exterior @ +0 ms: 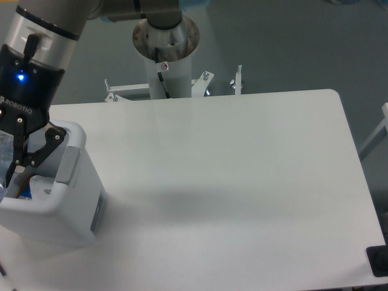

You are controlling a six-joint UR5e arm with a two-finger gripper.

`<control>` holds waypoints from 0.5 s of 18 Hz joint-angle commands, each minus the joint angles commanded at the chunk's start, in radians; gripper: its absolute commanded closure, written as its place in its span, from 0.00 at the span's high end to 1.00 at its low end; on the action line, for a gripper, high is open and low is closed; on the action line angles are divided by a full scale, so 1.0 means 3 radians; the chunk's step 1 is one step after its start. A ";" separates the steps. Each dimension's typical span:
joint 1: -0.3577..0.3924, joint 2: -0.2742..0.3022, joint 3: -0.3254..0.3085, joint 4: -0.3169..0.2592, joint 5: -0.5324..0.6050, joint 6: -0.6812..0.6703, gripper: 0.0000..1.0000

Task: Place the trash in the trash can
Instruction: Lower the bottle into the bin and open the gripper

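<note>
The large boxy white plastic trash can (71, 206), with its thick rounded rim and a grey handle panel on the side, stands at the left edge of the white rectangular table (242, 182). The black two-finger gripper (13, 176) of the silver-and-black arm (a blue light glows on its wrist) hangs directly over the bin's opening, fingers held well above the rim. The linkage looks spread, yet the fingertips run off the frame's left edge, so whether they are parted or clamped on something I cannot tell. Down inside the bin sits something pale and clear with a bit of blue (25, 189), possibly the crinkled plastic bottle, though too little shows to be sure. The crumpled paper wad is not visible. The arm's grey pedestal (165, 42) stands behind the table.
</note>
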 joint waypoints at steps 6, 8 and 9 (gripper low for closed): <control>-0.0077 0.0005 -0.0123 0.0020 0.0000 0.0174 0.93; -0.0077 0.0000 -0.0134 0.0020 0.0000 0.0225 1.00; -0.0077 0.0000 -0.0134 0.0026 0.0000 0.0236 1.00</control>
